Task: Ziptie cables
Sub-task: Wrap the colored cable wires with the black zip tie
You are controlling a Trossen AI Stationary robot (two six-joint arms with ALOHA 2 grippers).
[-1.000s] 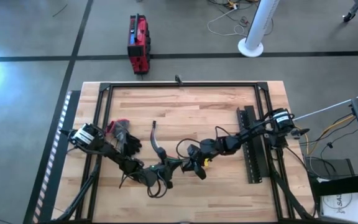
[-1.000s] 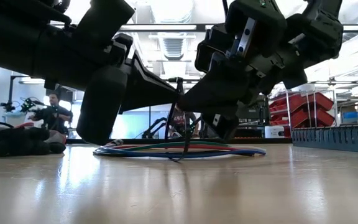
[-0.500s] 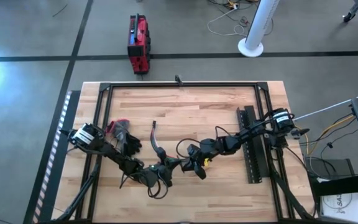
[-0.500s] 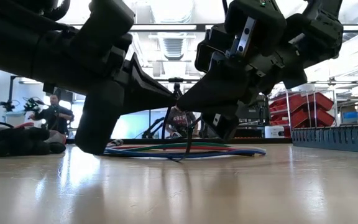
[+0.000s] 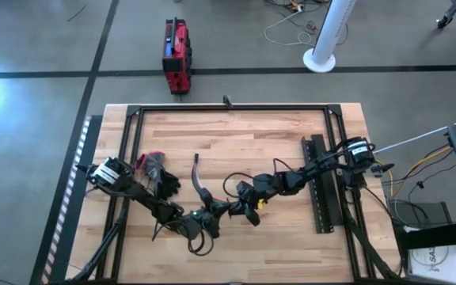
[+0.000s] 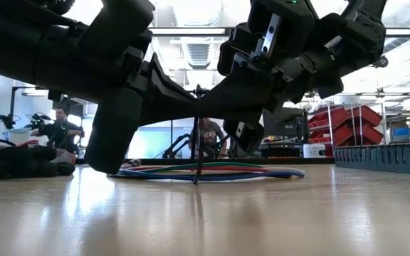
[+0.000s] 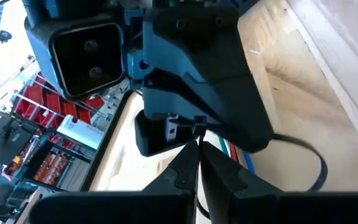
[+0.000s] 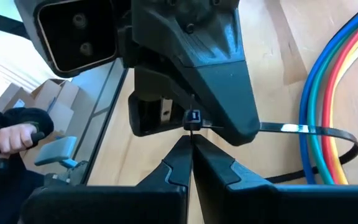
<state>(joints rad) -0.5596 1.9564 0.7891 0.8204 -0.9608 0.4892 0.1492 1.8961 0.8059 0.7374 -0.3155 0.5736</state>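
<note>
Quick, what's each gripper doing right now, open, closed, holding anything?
Left gripper: shut on the ziptie.
Right gripper: shut on the ziptie, where it loops around the cables.

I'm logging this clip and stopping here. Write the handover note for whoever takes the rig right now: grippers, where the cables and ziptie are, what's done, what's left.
Left gripper: shut on the ziptie, tip to tip with the right gripper, near the table's front middle.
Right gripper: also shut on the ziptie.
Cables: lying flat on the table, under the two grippers.
Ziptie: looped around the cables; one strand hangs down to the table in the low view.
Done: the loop is around the bundle.
Left: whether the tail is through the head cannot be told; thread if needed, pull tight, release.
</note>
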